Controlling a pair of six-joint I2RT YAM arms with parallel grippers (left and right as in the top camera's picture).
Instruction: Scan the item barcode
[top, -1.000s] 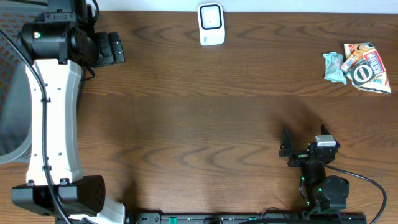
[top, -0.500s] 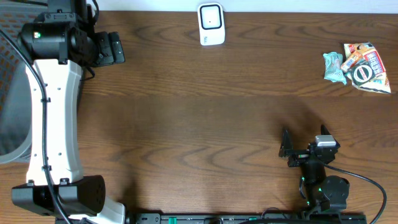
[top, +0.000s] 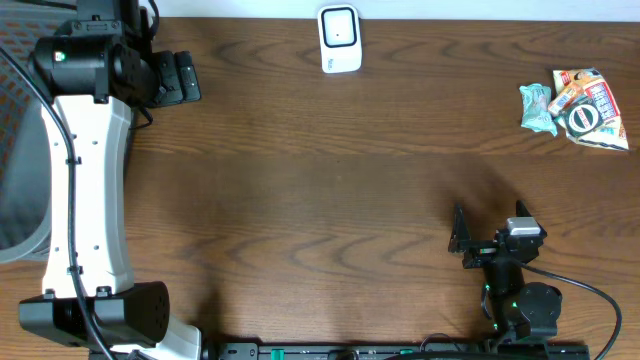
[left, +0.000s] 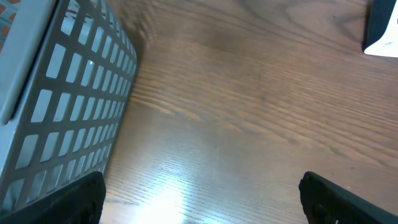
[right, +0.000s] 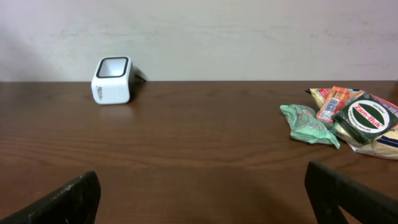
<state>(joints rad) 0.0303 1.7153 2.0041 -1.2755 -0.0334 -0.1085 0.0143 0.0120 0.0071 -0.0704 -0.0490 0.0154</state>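
Lying well right of the scanner (top: 340, 39), the crinkly packets (top: 578, 105) look light, soft and slippery, best pinched across a flat middle; left gripper (left: 199, 199) and right gripper (right: 205, 199) both gape empty.

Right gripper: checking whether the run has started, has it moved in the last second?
No. Overhead, the right gripper sits where it was, unchanged against the white scanner and the snack packets.

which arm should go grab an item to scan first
Right. The snack packets lie on the right arm's side and in its wrist view, its fingers open. The left arm sits far off beside the basket.
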